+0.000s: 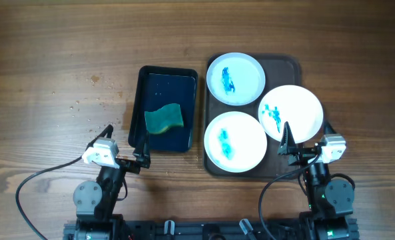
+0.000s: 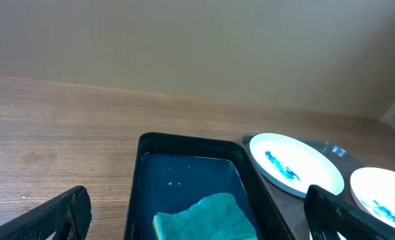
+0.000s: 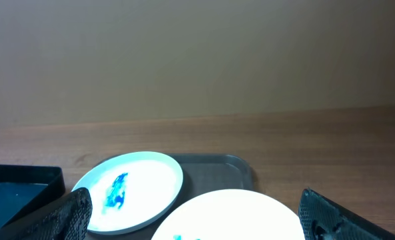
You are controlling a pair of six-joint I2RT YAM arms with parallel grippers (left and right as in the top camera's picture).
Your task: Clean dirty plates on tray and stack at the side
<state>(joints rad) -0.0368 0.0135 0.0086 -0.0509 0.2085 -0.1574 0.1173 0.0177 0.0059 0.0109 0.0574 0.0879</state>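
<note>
Three white plates smeared with blue lie on the dark brown tray [image 1: 292, 65]: one at the back [image 1: 235, 78], one at the right [image 1: 291, 113], one at the front left [image 1: 235, 141]. My right gripper [image 1: 307, 135] hovers open over the near edge of the right plate [image 3: 230, 213], nothing between its fingers. The back plate [image 3: 127, 187] lies beyond it. My left gripper [image 1: 126, 139] stands open at the near left corner of the black basin [image 1: 167, 109], holding nothing. In the left wrist view the left gripper [image 2: 200, 221] faces the basin, with two plates [image 2: 295, 163] to its right.
The black basin [image 2: 184, 139] holds dark blue water and a teal sponge [image 1: 164, 119], and stands just left of the tray. Small crumbs or drops [image 1: 94, 79] dot the wooden table to the far left. Bare wood lies right of the tray [image 3: 217, 167].
</note>
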